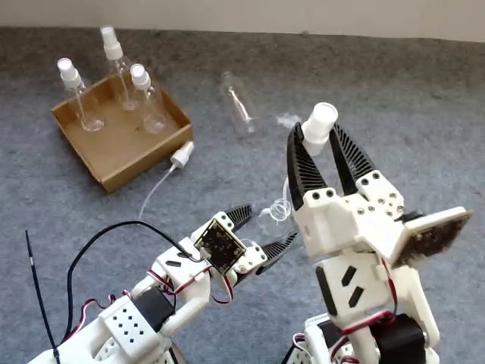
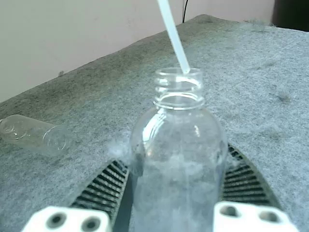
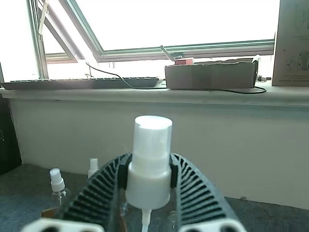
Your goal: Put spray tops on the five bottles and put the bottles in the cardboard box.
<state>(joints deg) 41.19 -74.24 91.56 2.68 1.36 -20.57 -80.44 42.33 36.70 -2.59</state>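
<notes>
My left gripper is shut on a clear open-necked bottle, upright between its fingers. My right gripper is shut on a white spray top held above that bottle. The top's thin tube slants down, its tip at the bottle's mouth. In the right wrist view the spray top stands upright between the dark fingers. Three capped bottles stand in the cardboard box. Another open bottle lies on its side, and a loose spray top lies by the box.
Grey carpet covers the table. The box sits at the far left; the lying bottle is a little way to its right. A black cable loops beside the left arm. A wall and window sill lie beyond the table.
</notes>
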